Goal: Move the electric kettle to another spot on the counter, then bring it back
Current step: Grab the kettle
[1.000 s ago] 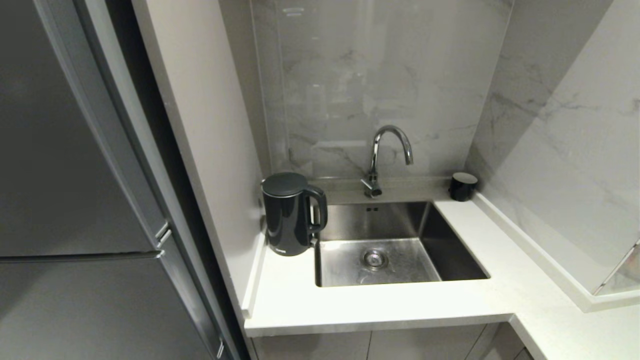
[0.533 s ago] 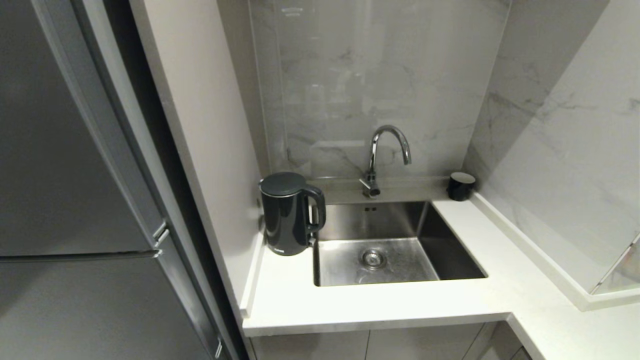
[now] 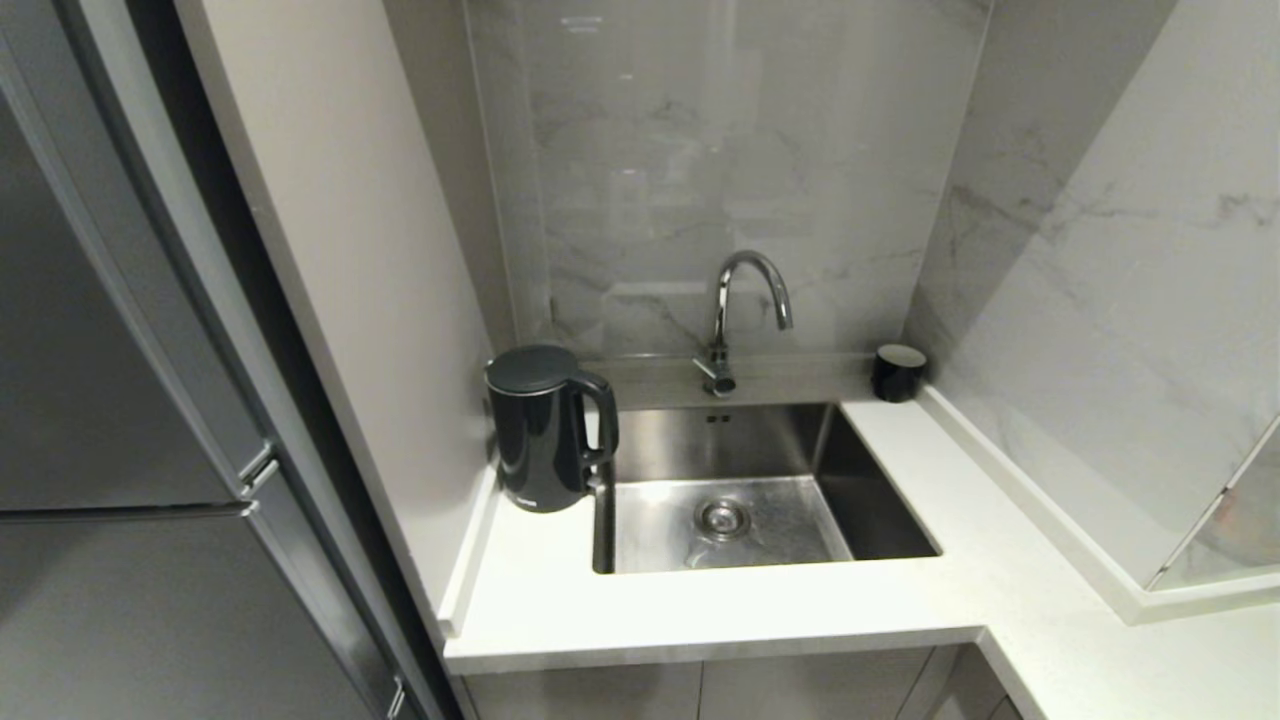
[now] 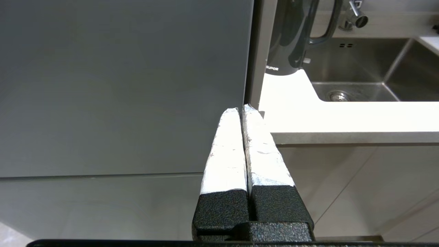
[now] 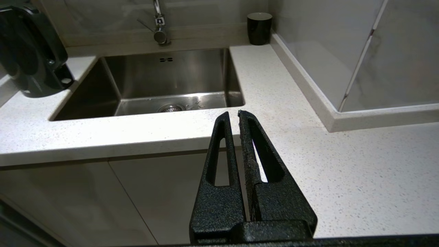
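- So I'm looking at a small kitchen corner: white speckled L-shaped surface (image 3: 720,605) with a steel sink (image 3: 760,495) cut into it, which I'll use as my landmark.
- Marble-look wall panels behind the sink and along its right side, pale grey cabinet doors (image 3: 700,695) under the surface's front edge.
- Tall grey fridge-like unit (image 3: 120,400) left of the sink, beyond a beige side panel.
- The electric kettle (image 3: 545,430) stands upright on the surface just off the sink's left rim, tucked against that side panel, handle turned toward the sink.
- Chrome tap (image 3: 745,310) sits behind the sink; a small black cup (image 3: 897,372) is at the sink's back right corner by the wall.
- From the head view I get no arms at all, only the room.
- Left wrist view gives me the left gripper (image 4: 243,111) out in front of the surface, left of the sink, fingers (image 4: 226,154) pressed together with nothing in them, plus white lettering low on the kettle that the head view barely shows.
- Right wrist view shows the right gripper (image 5: 232,118) in front of the sink's right end, fingers closed to a thin slit and empty; it's also the only one showing the surface's speckle clearly.
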